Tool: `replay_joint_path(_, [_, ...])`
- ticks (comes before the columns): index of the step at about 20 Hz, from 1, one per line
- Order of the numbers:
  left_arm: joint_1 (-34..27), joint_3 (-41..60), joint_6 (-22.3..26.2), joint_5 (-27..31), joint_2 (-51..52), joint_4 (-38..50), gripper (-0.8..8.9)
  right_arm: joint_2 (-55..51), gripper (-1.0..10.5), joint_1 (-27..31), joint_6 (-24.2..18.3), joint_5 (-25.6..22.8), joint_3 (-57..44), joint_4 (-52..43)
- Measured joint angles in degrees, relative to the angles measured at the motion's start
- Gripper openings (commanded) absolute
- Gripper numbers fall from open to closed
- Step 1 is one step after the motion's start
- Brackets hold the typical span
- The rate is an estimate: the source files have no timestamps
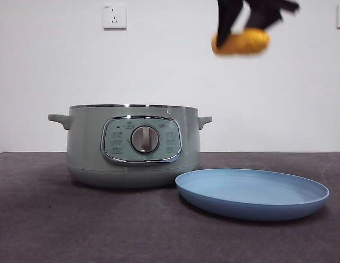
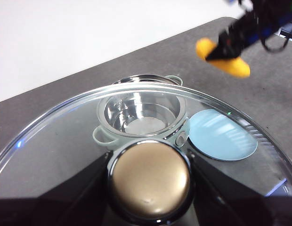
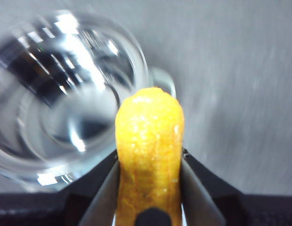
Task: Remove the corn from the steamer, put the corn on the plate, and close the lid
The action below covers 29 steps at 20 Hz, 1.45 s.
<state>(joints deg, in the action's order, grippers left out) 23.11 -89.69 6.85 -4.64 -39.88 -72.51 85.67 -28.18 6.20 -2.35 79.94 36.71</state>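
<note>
My right gripper [image 1: 238,34] is shut on the yellow corn [image 1: 241,42] and holds it high in the air, above the gap between the steamer and the plate. The corn fills the right wrist view [image 3: 150,155] and shows in the left wrist view [image 2: 224,59]. The sage-green steamer [image 1: 131,145] stands open on the table, its shiny inner bowl [image 2: 143,113] empty. The light-blue plate [image 1: 252,193] lies empty right of it. My left gripper [image 2: 150,181] is shut on the knob [image 2: 150,179] of the glass lid [image 2: 56,136], held high above the steamer.
A dark grey table top [image 1: 38,219] runs under everything. A white wall with a socket [image 1: 114,16] stands behind.
</note>
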Motion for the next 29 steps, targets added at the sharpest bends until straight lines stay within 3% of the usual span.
replay_joint_path(3, [0.0, 0.0, 0.0, 0.0, 0.0, 0.0, -0.09, -0.7, -0.1, 1.2, 3.8, 3.0, -13.4, -8.8])
replay_joint_path(9, [0.0, 0.0, 0.0, 0.0, 0.0, 0.0, -0.09, -0.4, -0.1, 1.2, 11.1, 3.7, -31.2, -27.1])
replay_joint_path(20, [0.0, 0.0, 0.0, 0.0, 0.0, 0.0, -0.08, 8.1, -0.1, 1.2, 14.6, 2.4, -34.6, -35.0])
replay_joint_path(22, [0.0, 0.0, 0.0, 0.0, 0.0, 0.4, -0.08, 8.1, 1.0, 1.2, 14.9, 2.4, -34.6, -34.8])
replay_joint_path(26, [0.0, 0.0, 0.0, -0.1, -1.7, 2.8, -0.08, 8.0, 5.4, 1.2, 15.0, 2.4, -34.4, -33.4])
replay_joint_path(29, [0.0, 1.7, 0.0, -2.2, -3.8, 7.8, -0.08, 6.2, 6.0, 1.2, 14.8, 2.4, -34.6, -30.6])
